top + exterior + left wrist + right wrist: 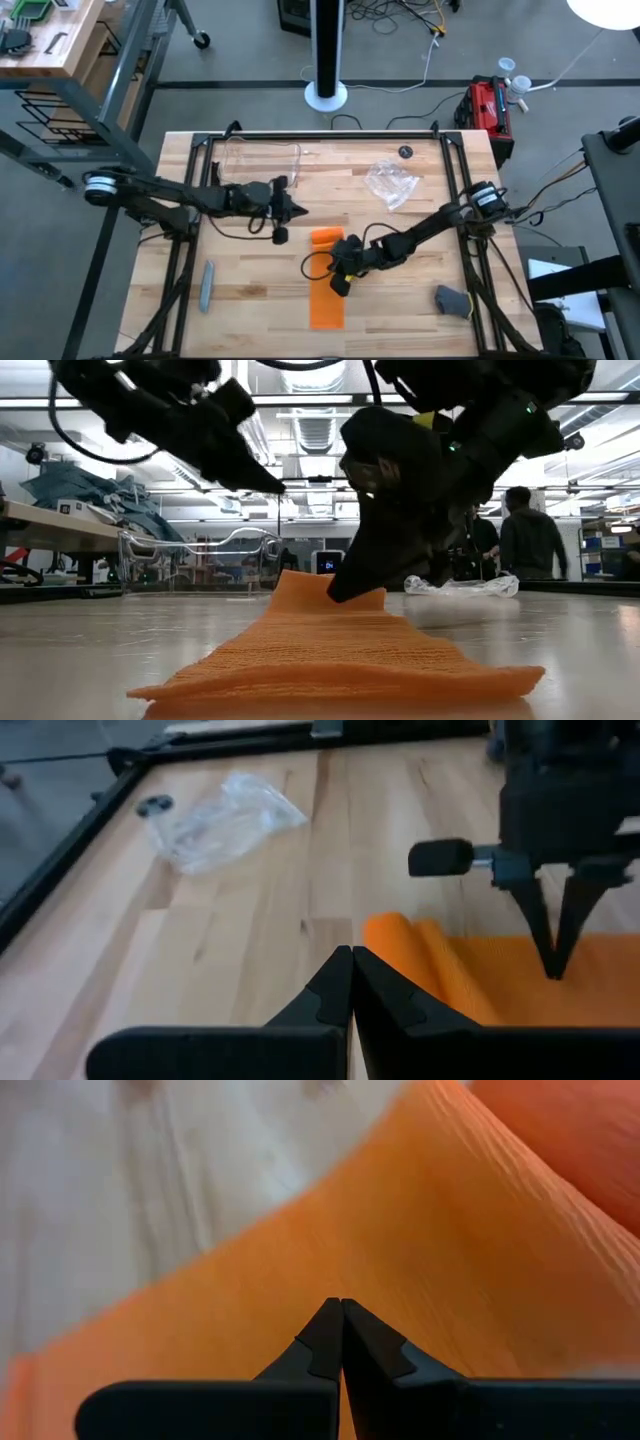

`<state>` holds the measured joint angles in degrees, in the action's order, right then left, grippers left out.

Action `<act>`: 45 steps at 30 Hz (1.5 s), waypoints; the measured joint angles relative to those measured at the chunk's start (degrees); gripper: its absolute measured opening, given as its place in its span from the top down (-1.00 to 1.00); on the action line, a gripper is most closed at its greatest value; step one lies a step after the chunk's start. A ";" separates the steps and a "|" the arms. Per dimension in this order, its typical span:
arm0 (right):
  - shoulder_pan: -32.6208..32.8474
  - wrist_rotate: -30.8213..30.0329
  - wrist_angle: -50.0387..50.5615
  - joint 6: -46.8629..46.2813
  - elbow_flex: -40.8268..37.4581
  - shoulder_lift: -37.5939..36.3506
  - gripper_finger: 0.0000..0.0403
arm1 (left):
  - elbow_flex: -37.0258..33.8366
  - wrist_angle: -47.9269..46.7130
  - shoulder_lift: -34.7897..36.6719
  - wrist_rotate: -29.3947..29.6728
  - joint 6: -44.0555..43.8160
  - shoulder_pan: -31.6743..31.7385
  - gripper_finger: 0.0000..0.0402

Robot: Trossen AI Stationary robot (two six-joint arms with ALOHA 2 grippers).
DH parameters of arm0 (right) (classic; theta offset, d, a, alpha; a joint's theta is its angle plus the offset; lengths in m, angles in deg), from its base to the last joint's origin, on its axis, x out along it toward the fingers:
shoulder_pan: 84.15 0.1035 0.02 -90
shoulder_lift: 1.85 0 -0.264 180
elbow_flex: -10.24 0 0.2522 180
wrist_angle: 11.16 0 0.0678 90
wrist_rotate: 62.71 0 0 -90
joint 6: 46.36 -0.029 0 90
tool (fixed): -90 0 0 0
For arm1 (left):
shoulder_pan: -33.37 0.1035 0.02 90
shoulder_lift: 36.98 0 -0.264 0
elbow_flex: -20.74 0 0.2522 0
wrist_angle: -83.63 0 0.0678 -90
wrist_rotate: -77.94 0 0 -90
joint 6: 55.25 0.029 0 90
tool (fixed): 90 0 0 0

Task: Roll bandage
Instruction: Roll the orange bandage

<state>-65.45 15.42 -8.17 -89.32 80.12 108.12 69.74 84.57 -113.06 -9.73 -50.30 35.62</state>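
Two grippers work here: the right gripper (341, 284), fingers pinched together and empty, holds its tips just above the bandage (326, 290), soft, light cloth lying flat beneath it. Best hold: the curled far end. Beyond, the left gripper (300, 211) hovers, also clenched; bare table (250, 300) surrounds.

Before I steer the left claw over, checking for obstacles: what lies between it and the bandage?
Only bare wood: the high view shows nothing between the left claw and the bandage.
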 joint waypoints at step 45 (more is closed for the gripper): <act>9.88 -3.32 9.72 -3.34 -0.33 -1.20 1.00 | 9.43 0.72 -20.43 -7.27 -7.29 -3.40 1.00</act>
<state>-55.57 12.11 1.55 -92.66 79.80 106.92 79.17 85.29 -133.49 -17.00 -57.59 32.22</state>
